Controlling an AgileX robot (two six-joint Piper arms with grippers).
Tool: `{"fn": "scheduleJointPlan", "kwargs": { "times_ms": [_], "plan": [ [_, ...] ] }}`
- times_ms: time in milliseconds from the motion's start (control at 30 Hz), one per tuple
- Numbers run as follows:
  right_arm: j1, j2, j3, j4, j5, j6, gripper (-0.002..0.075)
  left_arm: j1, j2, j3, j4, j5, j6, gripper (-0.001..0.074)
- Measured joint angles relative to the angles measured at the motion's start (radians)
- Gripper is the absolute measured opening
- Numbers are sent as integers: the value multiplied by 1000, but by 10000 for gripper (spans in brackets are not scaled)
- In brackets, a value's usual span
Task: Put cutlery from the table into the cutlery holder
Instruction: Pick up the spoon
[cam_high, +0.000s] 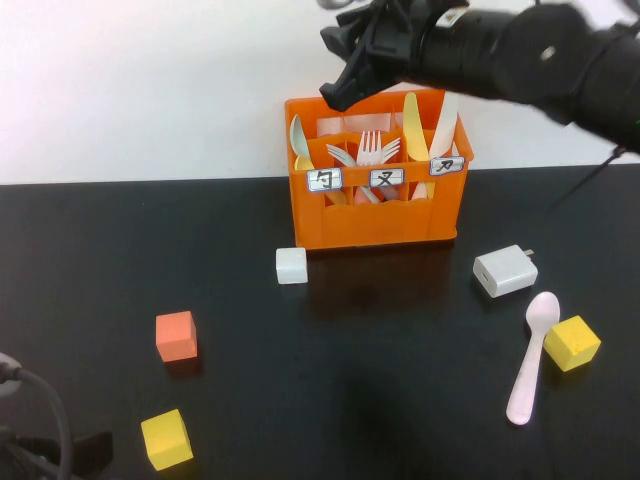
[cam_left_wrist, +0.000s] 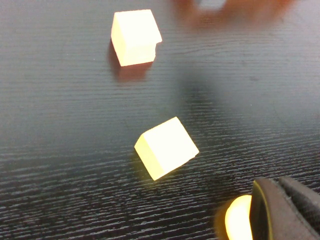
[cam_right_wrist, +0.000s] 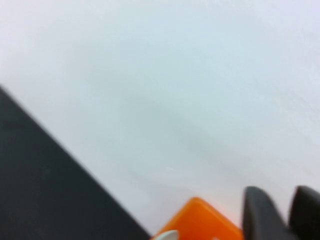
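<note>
The orange cutlery holder (cam_high: 375, 215) at the bench's (cam_high: 350, 400) far edge holds several forks and other utensils. A pink spoon (cam_high: 531, 357) lies on the bench. The right gripper (cam_high: 345, 85) hovers over the holder, jaws seemingly narrowly apart, empty. The left gripper (cam_left_wrist: 270, 215) sits low near the yellow cube (cam_left_wrist: 166, 147), jaws together.

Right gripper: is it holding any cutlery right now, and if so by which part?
Nothing shows in it. The right gripper hangs above the holder, fingers slightly apart with nothing between. The left gripper sits parked, shut and empty.
</note>
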Motion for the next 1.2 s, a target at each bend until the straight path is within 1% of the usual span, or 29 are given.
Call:
{"fn": "scheduleJointPlan", "kwargs": {
  "times_ms": [67,133,200,300,467,567,700,800,1033,1200],
  "plan": [
    [0,-35,0,-2,69,-2,62,0,0,0,0,-2,0,-1],
    [0,-61,0,-3,130,-2,29,0,0,0,0,-13,0,-1],
    [0,-81,0,-18,189,-2,13,0,0,0,-2,-34,0,-1],
    [0,-101,0,-97,287,45,7,0,0,0,-2,-66,2,-1],
    [0,-103,0,-377,492,265,2,0,0,0,9,-96,19,-1],
    [0,-105,0,-499,603,366,1,0,0,0,11,-101,19,-1],
    [0,-128,5,-605,728,469,0,0,0,0,11,-101,19,-1],
    [0,-169,47,-648,754,517,0,0,0,0,13,-101,19,-1],
    [0,-284,253,-723,759,593,0,0,0,0,5,-66,19,-1],
    [0,-312,371,-774,761,676,0,0,0,0,-4,-64,19,-1]
  ]
}}
